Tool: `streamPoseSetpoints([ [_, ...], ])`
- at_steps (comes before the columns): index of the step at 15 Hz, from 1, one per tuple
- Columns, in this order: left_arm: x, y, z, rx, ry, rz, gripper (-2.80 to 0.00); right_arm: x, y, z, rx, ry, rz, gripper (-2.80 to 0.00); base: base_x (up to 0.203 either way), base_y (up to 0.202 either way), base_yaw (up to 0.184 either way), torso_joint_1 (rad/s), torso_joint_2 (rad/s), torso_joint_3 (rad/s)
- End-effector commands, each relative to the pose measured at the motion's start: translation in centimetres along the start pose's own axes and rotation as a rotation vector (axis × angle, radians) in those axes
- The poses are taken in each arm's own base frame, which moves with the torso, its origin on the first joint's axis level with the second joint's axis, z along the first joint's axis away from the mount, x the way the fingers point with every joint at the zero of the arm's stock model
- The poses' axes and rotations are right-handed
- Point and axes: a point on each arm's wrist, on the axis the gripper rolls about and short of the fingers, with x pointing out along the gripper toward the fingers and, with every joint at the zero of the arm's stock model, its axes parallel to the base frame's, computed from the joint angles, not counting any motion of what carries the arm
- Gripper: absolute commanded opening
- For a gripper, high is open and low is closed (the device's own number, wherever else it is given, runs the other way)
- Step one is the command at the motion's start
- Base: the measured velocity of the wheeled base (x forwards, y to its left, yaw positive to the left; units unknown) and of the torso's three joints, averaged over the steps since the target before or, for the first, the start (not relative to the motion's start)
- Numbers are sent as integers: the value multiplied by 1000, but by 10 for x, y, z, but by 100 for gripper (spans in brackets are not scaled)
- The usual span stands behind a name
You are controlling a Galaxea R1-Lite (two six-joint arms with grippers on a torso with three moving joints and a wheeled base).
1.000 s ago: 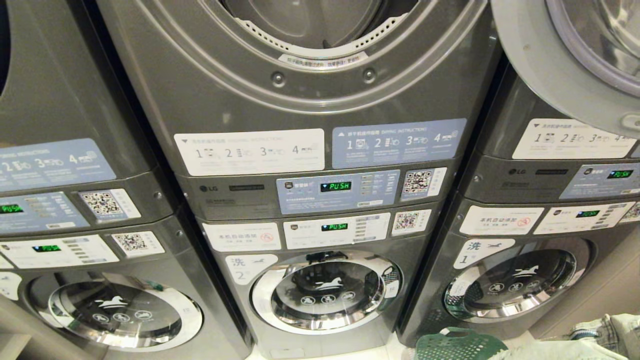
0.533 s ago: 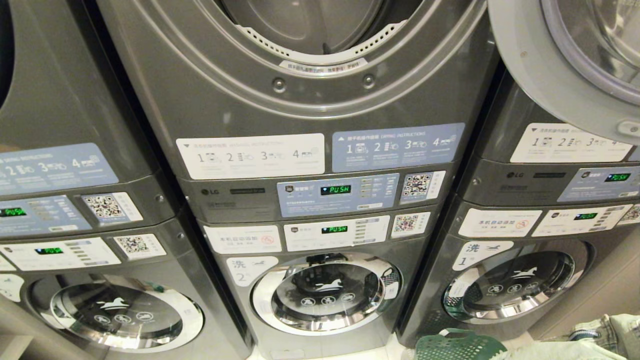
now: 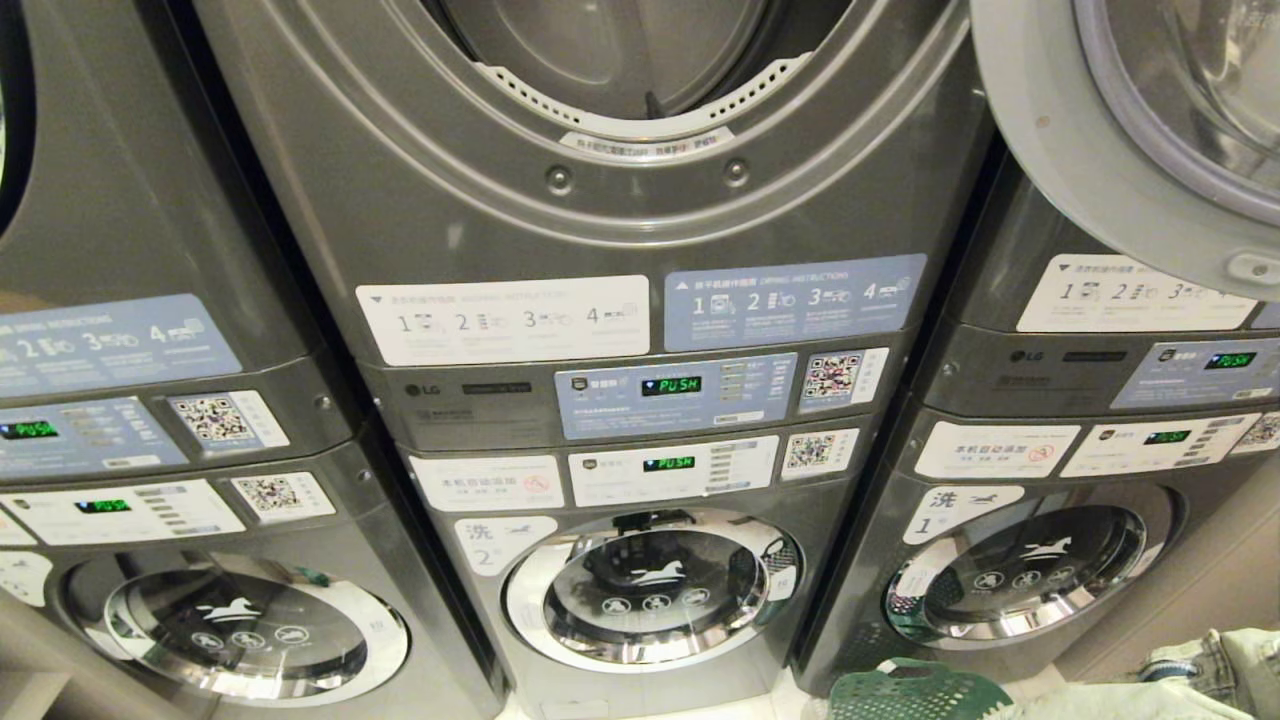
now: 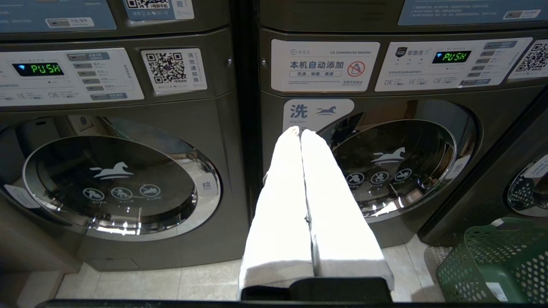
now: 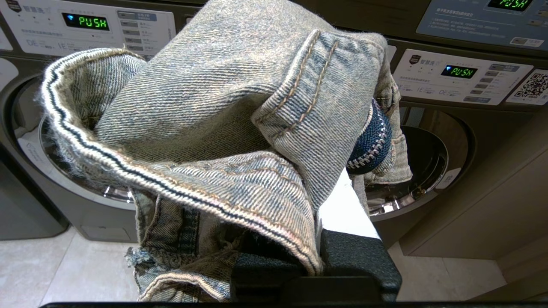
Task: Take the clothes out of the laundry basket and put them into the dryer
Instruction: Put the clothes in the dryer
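The right gripper (image 5: 342, 201) is clamped on a bundle of faded denim jeans (image 5: 222, 128), its white fingers almost buried in the cloth. The denim bunches over and around the jaws, with a thick seamed hem folded across them, a zipper showing on one side, and frayed ends drooping below the wrist. Nothing shows a clear long axis, as the garment is crumpled into a lump right at the fingertips.

The left gripper (image 4: 301, 134) has its two white fingers (image 4: 282, 192) pressed together with nothing between them, pointing toward a closed washer door (image 4: 385, 167).

In the head view, the open dryer drum (image 3: 620, 50) sits high in the middle stack, above the control panels (image 3: 675, 392), and its round door (image 3: 1050, 150) swings out to the right. The held jeans peek in at the bottom right corner of that view, so the opening lies well above them and to their left. The right arm is the nearer one to do the loading, I judge.

The green laundry basket (image 3: 915, 692) stands on the tiled floor at the foot of the machines, just beside the right-hand washer. What it holds cannot be seen.
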Motion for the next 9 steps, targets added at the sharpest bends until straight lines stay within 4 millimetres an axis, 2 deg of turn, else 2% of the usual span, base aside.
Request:
streamPoseSetpoints([
  [1, 0, 0, 0, 0, 0, 1, -280, 0, 0, 0, -1, 0, 1, -280, 0, 0, 0, 58, -134, -66],
  [9, 0, 0, 0, 0, 1, 2, -280, 0, 0, 0, -4, 0, 1, -280, 0, 0, 0, 57, -111, -57],
])
